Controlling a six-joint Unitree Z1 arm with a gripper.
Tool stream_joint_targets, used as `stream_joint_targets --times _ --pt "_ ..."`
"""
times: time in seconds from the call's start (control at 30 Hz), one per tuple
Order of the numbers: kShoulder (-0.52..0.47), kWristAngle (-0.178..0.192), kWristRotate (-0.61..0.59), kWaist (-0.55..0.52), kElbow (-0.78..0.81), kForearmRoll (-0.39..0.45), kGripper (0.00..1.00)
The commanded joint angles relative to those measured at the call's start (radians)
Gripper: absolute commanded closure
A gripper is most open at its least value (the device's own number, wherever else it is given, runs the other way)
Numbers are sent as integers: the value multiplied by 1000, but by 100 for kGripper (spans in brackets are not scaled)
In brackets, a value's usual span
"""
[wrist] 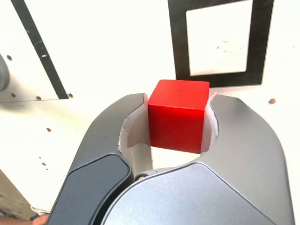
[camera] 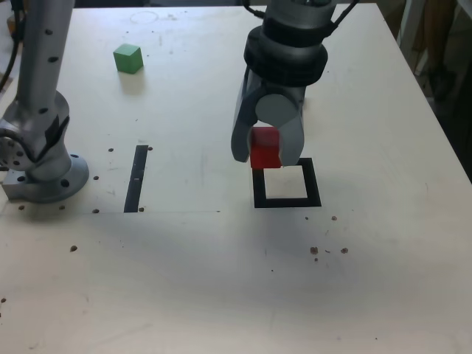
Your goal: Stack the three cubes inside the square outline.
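wrist view, red cube (wrist: pixel 178 115) clamped between gripper (wrist: pixel 174 123) jaws, near square outline (wrist: pixel 219 42)

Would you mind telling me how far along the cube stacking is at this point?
Nothing is placed yet: the square outline is empty. In hand, the gripper holds the red cube just beside the outline, not yet inside. The green cube sits untouched far across the table; no yellow cube shows in either view.

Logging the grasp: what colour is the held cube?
Red; clearest in the wrist view.
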Motion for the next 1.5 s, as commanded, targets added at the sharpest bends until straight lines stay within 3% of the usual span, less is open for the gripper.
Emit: stream_joint_targets --times 0.0,0.6,1.47 --pt "12 -6 6 11 8 -16 71" --pt "74 -31 34 81 74 -136 71" --pt "129 -43 70 119 67 -182 70"
